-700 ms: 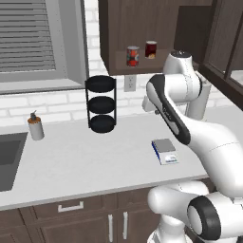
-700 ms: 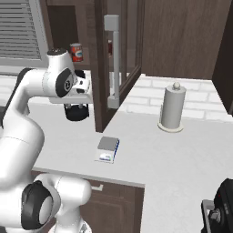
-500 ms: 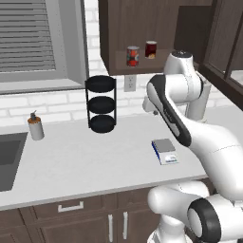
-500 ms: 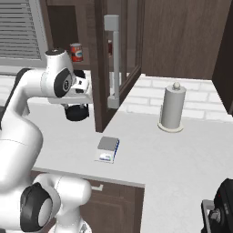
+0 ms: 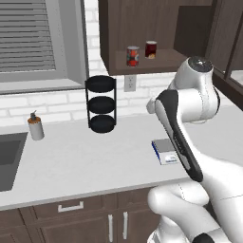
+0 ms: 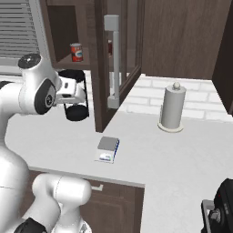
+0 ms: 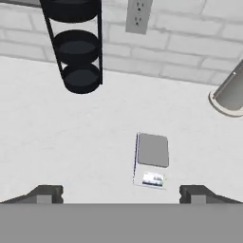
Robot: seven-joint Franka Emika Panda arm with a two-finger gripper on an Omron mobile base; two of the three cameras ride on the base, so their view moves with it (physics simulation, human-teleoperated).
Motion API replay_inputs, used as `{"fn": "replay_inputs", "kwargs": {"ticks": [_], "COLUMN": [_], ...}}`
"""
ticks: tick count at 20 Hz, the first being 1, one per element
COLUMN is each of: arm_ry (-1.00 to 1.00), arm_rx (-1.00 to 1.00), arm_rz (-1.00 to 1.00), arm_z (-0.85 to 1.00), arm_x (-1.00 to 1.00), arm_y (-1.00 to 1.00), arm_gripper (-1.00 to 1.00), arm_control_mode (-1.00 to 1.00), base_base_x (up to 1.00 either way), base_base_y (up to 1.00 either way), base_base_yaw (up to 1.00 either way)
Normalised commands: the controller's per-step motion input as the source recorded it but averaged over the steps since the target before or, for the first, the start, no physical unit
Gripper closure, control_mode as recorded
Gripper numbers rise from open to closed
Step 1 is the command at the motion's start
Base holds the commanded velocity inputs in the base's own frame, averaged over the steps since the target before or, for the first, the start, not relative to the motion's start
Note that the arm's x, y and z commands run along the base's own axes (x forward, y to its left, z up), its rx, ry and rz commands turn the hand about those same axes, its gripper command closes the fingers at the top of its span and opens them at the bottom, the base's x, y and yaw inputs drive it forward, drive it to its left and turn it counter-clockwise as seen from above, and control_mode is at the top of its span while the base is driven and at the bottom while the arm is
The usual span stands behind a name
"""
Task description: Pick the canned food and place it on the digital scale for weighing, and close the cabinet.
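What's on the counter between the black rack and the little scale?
Nothing. In the hand view, bare white counter runs from the rack to the scale. The left base view shows the same.

black three-tier rack [image 5: 100, 104] stands on my white counter [image 5: 80, 161] against the brick wall, wall outlet [image 5: 129, 82] just beside it. soap dispenser [image 5: 35, 126] sits near the sink [image 5: 8, 159]. paper towel roll [image 6: 172, 108] stands upright, well apart.
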Motion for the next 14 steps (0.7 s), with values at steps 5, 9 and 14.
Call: {"fn": "replay_inputs", "kwargs": {"ticks": [5, 9, 14], "arm_ry": [-0.32, -0.27, -0.21], "arm_rx": [0.00, 0.00, 0.00], "arm_rz": [0.05, 0.08, 0.10], "arm_z": [0.81, 0.73, 0.49], "arm_x": [-0.24, -0.09, 0.02], "arm_y": [0.00, 0.00, 0.02], "arm_gripper": [-1.00, -1.00, -1.00], "arm_control_mode": [-1.00, -1.00, -1.00], "base_base_x": [0.00, 0.00, 0.00], "base_base_y": [0.00, 0.00, 0.00], "base_base_yaw": [0.00, 0.00, 0.00]}}
